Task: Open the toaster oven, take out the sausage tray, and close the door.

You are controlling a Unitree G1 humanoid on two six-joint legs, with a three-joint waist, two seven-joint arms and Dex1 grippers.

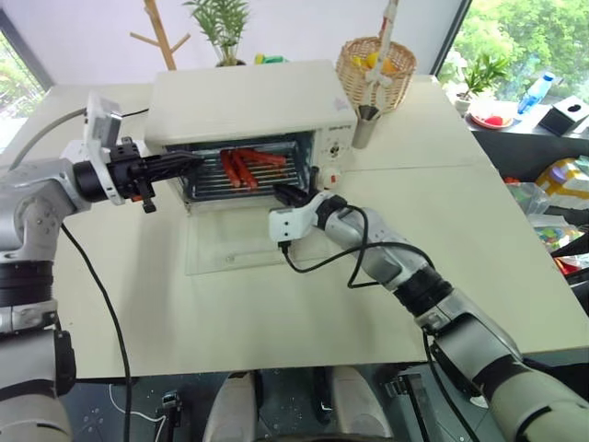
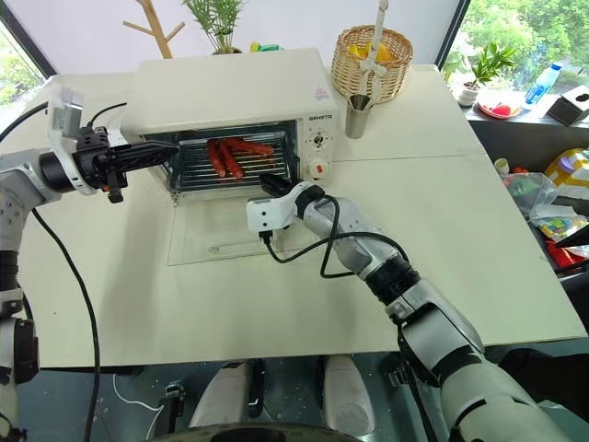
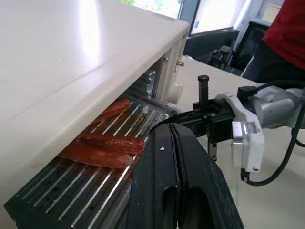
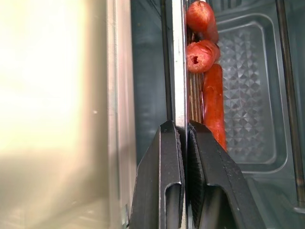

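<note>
The cream-white toaster oven [image 1: 244, 101] stands at the back of the table. Its glass door [image 2: 221, 230] lies folded down flat in front of it. In the opening sits the ribbed metal sausage tray [image 1: 247, 177] with several red-brown sausages [image 1: 241, 166]. My right gripper [image 1: 281, 191] is shut on the tray's thin front edge, at its right end; the right wrist view shows the fingertips [image 4: 171, 131] clamped on the metal rim. My left gripper [image 1: 195, 162] is shut and level at the opening's left side, its tip [image 3: 169, 131] just over the tray's [image 3: 90, 181] left front corner.
A wicker basket [image 1: 375, 69] and a metal cup [image 1: 365, 127] stand to the right of the oven. A black cable [image 1: 340, 262] loops from my right wrist over the table. A person in red [image 3: 290, 28] stands beyond the table. A cluttered side table [image 1: 552, 120] lies at the far right.
</note>
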